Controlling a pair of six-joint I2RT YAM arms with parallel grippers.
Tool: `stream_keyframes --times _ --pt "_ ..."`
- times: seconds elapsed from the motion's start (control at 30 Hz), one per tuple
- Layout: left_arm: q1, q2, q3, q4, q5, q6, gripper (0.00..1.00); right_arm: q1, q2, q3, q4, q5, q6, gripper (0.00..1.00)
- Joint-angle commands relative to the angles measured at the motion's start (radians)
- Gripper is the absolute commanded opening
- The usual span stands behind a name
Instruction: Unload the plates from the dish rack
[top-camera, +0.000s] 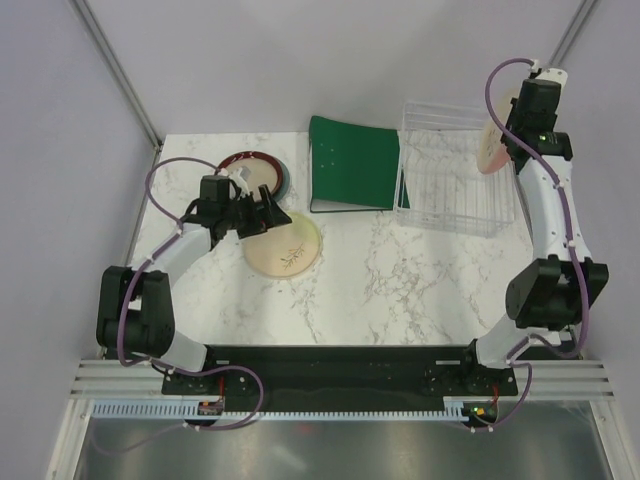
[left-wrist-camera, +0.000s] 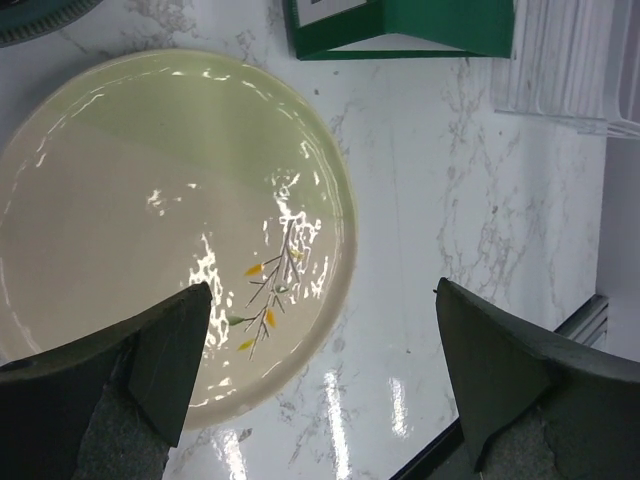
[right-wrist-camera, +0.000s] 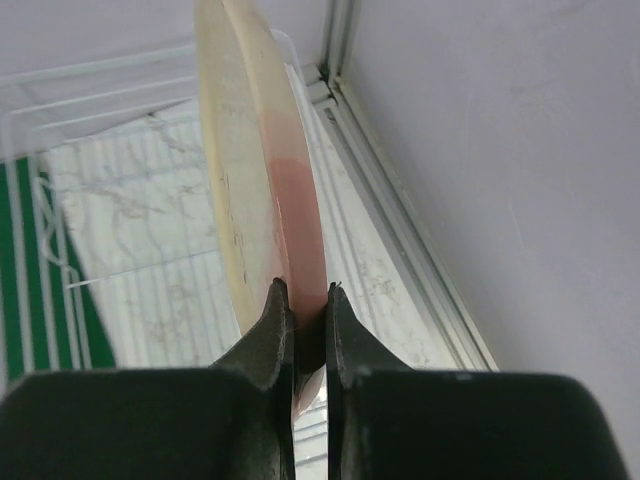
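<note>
Cream with a sprig motif, the nearest plate (top-camera: 283, 248) lies flat on the marble table (top-camera: 400, 280). The left gripper (top-camera: 266, 215) hangs just over its far-left edge, jaws spread wide and holding nothing. Farther left, a dark-red-rimmed plate (top-camera: 252, 168) sits stacked on a slate grey plate (top-camera: 286, 180). Right of the green binder (top-camera: 355, 160), at the dish rack's (top-camera: 450, 190) far right corner, the right gripper (right-wrist-camera: 308, 312) pinches the rim of a cream-and-pink plate (right-wrist-camera: 262, 180), held on edge, probably so it clears the ribs.

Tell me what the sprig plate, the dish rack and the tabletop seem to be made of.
Sprig plate: probably glazed ceramic, its surface shows bright glare.
Dish rack: clear plastic, with see-through ribs.
Tabletop: glossy marble or marble-look laminate, white with grey veins.
</note>
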Motion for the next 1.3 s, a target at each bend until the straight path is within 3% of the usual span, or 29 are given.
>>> stream_keyframes --times 0.0,0.17,0.3,0.47,0.8,1.27 --pt "-0.017 -0.047 0.004 0.115 0.098 -0.077 1.0 0.049 -0.213 -0.029 0.131 -0.135 0.104 0.0" --pt "-0.04 -0.047 -0.024 0.227 0.153 -0.128 1.0 0.113 -0.334 -0.143 0.119 -0.259 0.17 0.0" --pt "-0.05 -0.021 -0.07 0.418 0.259 -0.261 1.0 0.223 -0.399 -0.246 0.148 -0.344 0.257 0.0" --pt "-0.075 0.033 -0.111 0.694 0.333 -0.424 0.93 0.295 -0.446 -0.325 0.174 -0.364 0.302 0.0" --pt "-0.167 0.267 -0.091 1.15 0.365 -0.702 0.92 0.388 -0.497 -0.424 0.222 -0.365 0.386 0.0" --pt "-0.264 0.478 0.11 1.277 0.334 -0.806 0.83 0.549 -0.52 -0.521 0.241 -0.316 0.416 0.0"
